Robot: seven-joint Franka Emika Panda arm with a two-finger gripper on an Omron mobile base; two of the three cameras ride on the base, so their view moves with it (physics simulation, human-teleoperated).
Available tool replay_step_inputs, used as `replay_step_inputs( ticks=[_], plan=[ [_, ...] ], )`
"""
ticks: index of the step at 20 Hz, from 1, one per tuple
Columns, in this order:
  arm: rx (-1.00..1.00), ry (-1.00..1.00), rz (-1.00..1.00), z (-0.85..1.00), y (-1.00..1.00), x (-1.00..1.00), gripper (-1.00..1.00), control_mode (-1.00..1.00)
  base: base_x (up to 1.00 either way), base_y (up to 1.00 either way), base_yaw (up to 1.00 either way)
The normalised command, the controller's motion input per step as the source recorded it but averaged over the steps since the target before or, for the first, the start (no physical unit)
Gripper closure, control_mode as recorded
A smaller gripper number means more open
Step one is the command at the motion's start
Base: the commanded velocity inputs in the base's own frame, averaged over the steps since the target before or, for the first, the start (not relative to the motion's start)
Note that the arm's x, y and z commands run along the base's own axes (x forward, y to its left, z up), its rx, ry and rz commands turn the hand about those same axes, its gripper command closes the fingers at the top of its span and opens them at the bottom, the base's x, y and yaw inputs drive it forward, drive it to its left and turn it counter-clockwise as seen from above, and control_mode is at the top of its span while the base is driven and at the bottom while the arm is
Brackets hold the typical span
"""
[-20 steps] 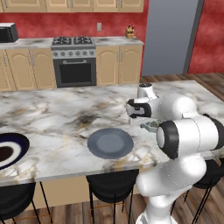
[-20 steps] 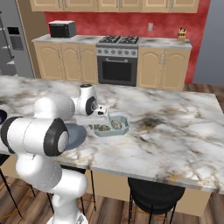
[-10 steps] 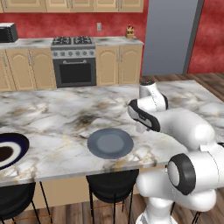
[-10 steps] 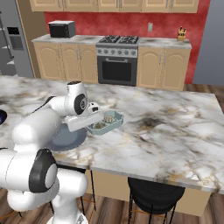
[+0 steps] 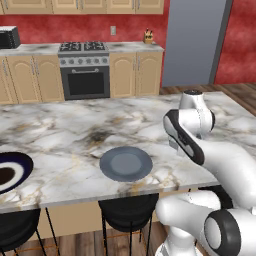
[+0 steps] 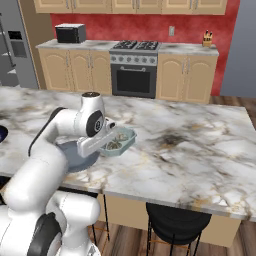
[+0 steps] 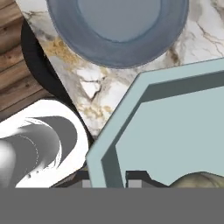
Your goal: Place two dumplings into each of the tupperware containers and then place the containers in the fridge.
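I am gripping the pale bluish container (image 6: 119, 142) by its near wall, my tool (image 7: 114, 178) pinched almost shut with one fingertip (image 7: 138, 178) inside the rim and the other outside it. In the right base view the box is sitting level at the tool's front, just over the worktop (image 6: 200, 150); whether it is touching the marble I cannot tell. I am taking it by the wall, I judge, so the tips are staying clear of the food and the box is riding flat. A dumpling (image 7: 199, 180) is lying on the floor of the box right beside my inner fingertip, and the right base view is showing dark speckled lumps in there, though I cannot count them.

Just beyond the box's far rim, as my hand camera sees it, the round grey plate (image 7: 118, 30) is resting bare on the worktop. Well apart from the tool, across the room, the fridge (image 5: 195, 42) is standing with a door open. I am reckoning this box is filled and the carry to the fridge is what is in hand; the door is already open.
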Motion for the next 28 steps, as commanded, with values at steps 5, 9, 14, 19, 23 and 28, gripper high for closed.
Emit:
replay_step_inputs(
  ticks=[5,9,14,19,23,28],
  plan=[
    [0.04,0.02,0.24,0.37,-0.01,-0.56,1.00,-1.00,0.00,0.00,0.00],
    [0.00,0.00,0.15,0.03,0.01,-0.51,1.00,-1.00,0.00,0.00,0.00],
    [-0.03,-0.13,0.05,0.01,0.34,-0.31,1.00,-1.00,0.00,0.00,0.00],
    [0.00,-0.32,0.08,0.02,0.01,-0.35,1.00,-1.00,0.00,0.00,0.00],
    [-0.01,0.03,0.01,0.22,0.07,-0.10,1.00,-1.00,0.00,0.00,0.00],
    [-0.05,0.09,0.00,0.24,0.15,-0.01,1.00,-1.00,0.00,0.00,0.00]
  ],
)
